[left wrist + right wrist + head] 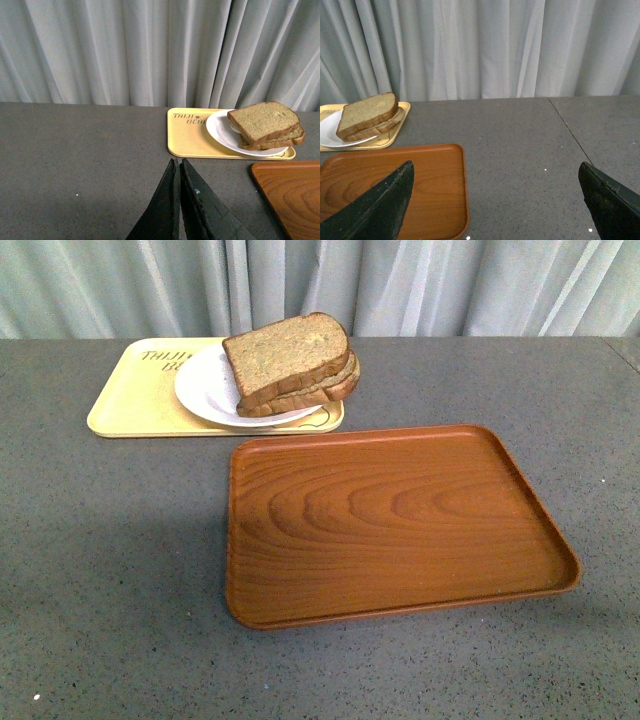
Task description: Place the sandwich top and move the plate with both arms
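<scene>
Top slice is already on, so what's left is the plate move: I'd take opposite rim edges, lift level, both arms in sync. Wood tray [400,525], centre frame: smooth, glossy, raised lip. Plate [205,390], upper left on the yellow tray [130,400]: white, shallow, slick. Top [288,355]: thick, speckled, soft, overhanging. Left gripper [179,167] jaws together; right gripper [495,192] jaws wide apart.

White plate [205,390], speckled tan sandwich top [287,357].

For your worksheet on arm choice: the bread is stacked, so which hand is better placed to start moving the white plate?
Probably the left: the plate sits left of centre, on the yellow tray. Left hand is shut, right hand open.
</scene>
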